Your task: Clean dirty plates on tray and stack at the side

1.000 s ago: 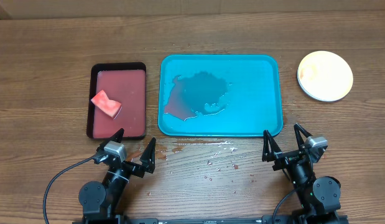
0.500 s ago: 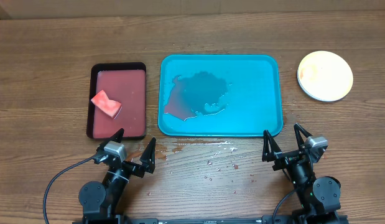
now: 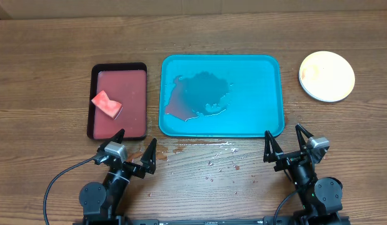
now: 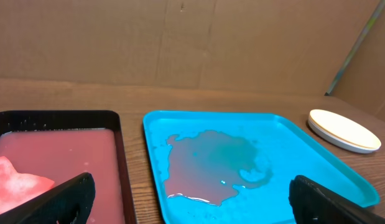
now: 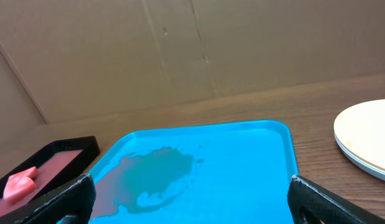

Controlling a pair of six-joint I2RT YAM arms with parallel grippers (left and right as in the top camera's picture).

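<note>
Plates [image 3: 327, 76] stacked right of tray [image 3: 265, 109]; tray bare but for reddish puddle [image 3: 202, 94]; left tool [image 3: 137, 142], right tool [image 3: 283, 136] both agape, empty; task looks finished; no further move seems needed

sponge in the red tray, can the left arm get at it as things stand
Probably yes. The sponge lies uncovered in the red tray, just ahead of the left gripper, which is open and empty; only the tray's low rim lies between.

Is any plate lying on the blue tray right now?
No, the tray holds only a reddish puddle; the plates sit beside it on the table.
</note>
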